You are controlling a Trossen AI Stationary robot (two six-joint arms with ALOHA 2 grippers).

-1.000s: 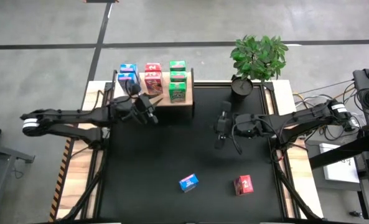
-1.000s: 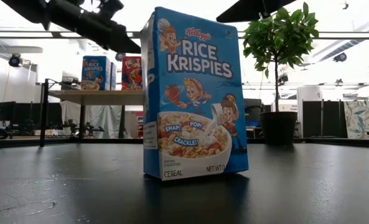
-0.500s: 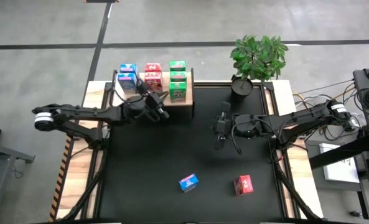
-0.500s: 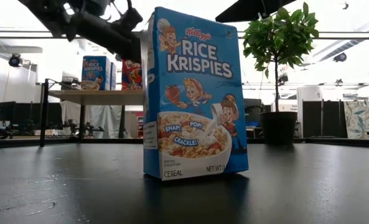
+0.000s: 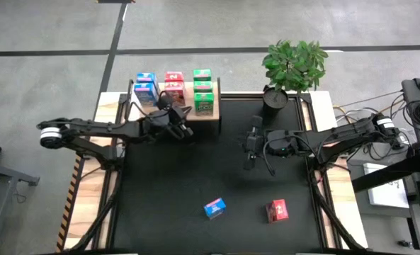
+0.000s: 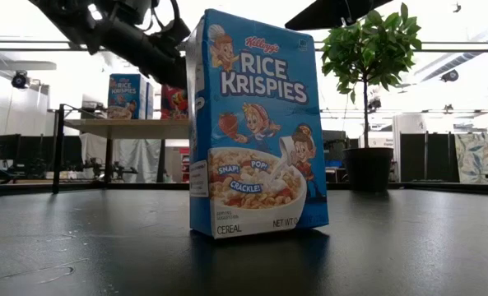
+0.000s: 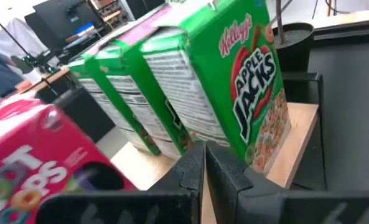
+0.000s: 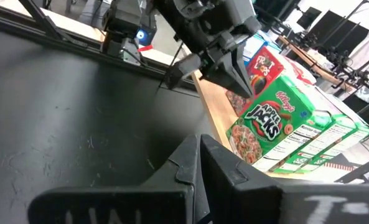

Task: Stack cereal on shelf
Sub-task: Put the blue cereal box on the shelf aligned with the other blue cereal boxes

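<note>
Cereal: small rectangular cardboard boxes, glossy print, which we judge light, stiff-sided and crushable; best taken across the narrow faces. Seven stand on the pale wooden shelf [image 5: 211, 117], far left. A blue box [image 5: 214, 207] and a red box [image 5: 277, 210] wait on the near bench [image 5: 160, 205]. Left gripper [image 5: 183, 111] clenched, empty, at the shelf front. Right gripper [image 5: 252, 144] clenched, empty, mid-bench.

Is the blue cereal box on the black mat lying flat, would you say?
No, the Rice Krispies box stands upright on the mat.
</note>
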